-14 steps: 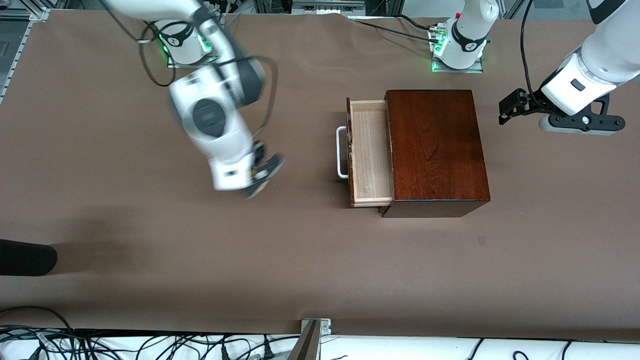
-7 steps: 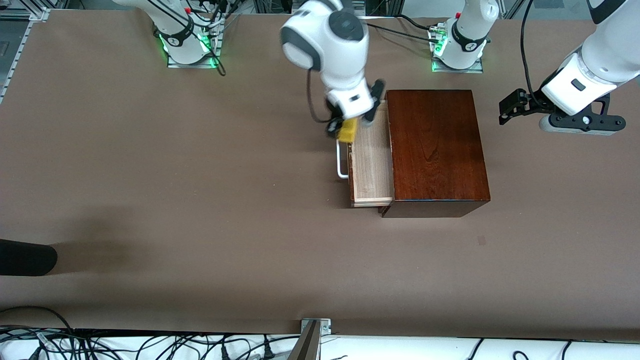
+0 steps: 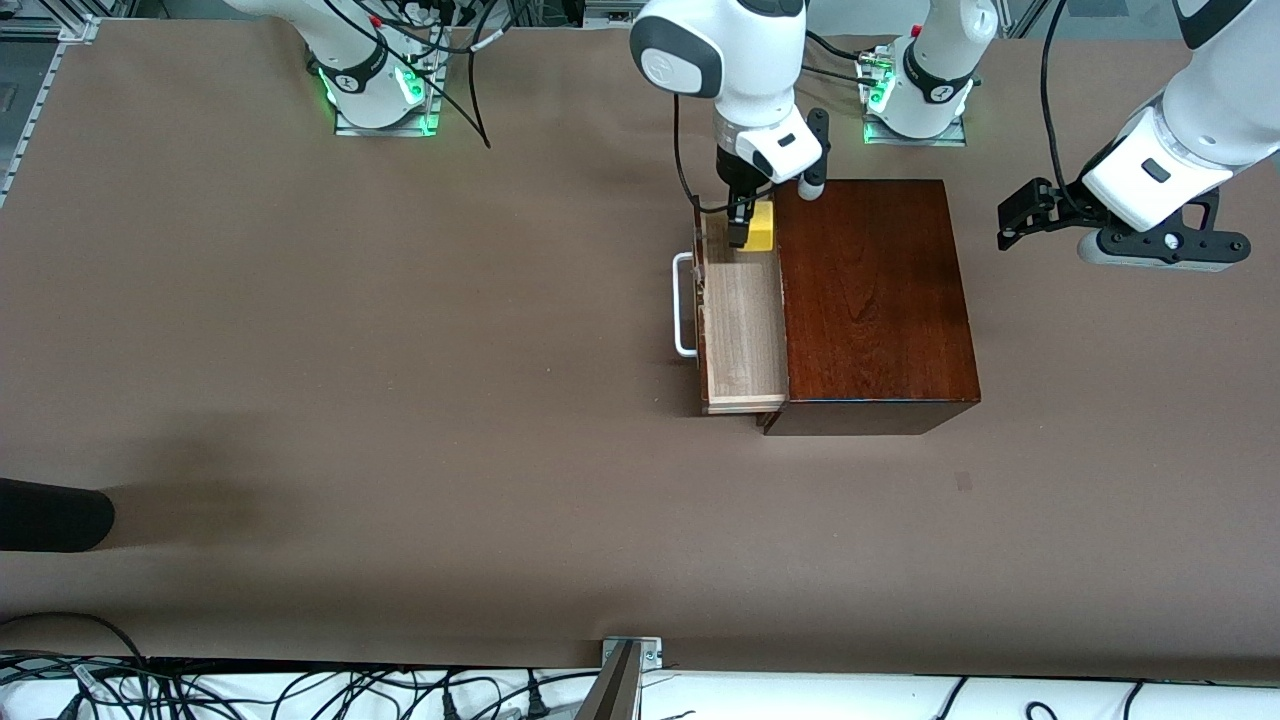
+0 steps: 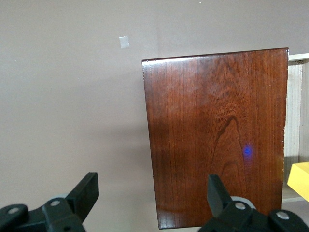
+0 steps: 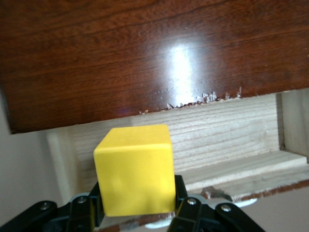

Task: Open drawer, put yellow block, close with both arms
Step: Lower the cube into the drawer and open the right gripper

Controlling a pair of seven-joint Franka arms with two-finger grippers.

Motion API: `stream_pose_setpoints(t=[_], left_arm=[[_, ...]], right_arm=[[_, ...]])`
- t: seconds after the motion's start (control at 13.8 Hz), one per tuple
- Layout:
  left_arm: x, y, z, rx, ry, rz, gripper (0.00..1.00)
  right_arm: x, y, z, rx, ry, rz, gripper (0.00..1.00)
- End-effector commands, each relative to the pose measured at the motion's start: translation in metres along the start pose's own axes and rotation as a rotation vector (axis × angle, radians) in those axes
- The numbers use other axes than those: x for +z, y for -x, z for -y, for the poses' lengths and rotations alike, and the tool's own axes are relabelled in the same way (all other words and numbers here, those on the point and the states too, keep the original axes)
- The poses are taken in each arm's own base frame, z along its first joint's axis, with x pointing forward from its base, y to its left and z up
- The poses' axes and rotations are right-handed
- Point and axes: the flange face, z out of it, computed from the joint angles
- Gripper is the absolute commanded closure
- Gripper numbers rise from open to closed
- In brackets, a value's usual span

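Note:
The drawer (image 3: 742,330) stands pulled out of the reddish-brown box (image 3: 870,300), its pale tray bare and its white handle (image 3: 684,305) facing the right arm's end of the table. My right gripper (image 3: 750,228) is shut on the yellow block (image 3: 762,228) over the tray's end by the robots' bases. In the right wrist view the yellow block (image 5: 134,169) sits between the black fingers (image 5: 179,195), above the tray (image 5: 227,130) and beside the box (image 5: 145,58). My left gripper (image 3: 1020,215) waits open over the bare table past the box, with nothing between its fingers (image 4: 87,191).
A black rounded object (image 3: 50,515) juts in at the table's edge by the right arm's end. A metal bracket (image 3: 630,650) and cables line the edge nearest the front camera. The left wrist view shows the box top (image 4: 217,140) and a corner of the block (image 4: 300,180).
My right arm has swung from the right arm's end of the table to over the open drawer, carrying the yellow block. The left arm and the drawer have not moved.

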Motion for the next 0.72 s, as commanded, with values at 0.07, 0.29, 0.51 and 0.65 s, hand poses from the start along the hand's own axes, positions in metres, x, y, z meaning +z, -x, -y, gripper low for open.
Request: stream_pose_setpoints(t=[0.07, 0.29, 0.51, 0.65], left_arm=[[-0.006, -0.003, -0.001, -0.005, 0.006, 0.005, 0.0], [-0.007, -0.003, -0.002, -0.002, 0.006, 0.003, 0.0], [-0.006, -0.003, -0.002, -0.002, 0.005, 0.006, 0.0], [-0.007, -0.003, -0.002, -0.002, 0.005, 0.005, 0.0]], right_arm=[[0.009, -0.004, -0.004, -0.069, 0.035, 0.021, 1.0], [0.01, 0.001, -0.006, -0.088, 0.031, 0.054, 1.0], [0.029, 0.002, -0.007, -0.112, 0.03, 0.072, 1.0], [0.038, 0.003, -0.008, -0.126, 0.03, 0.084, 1.0]])
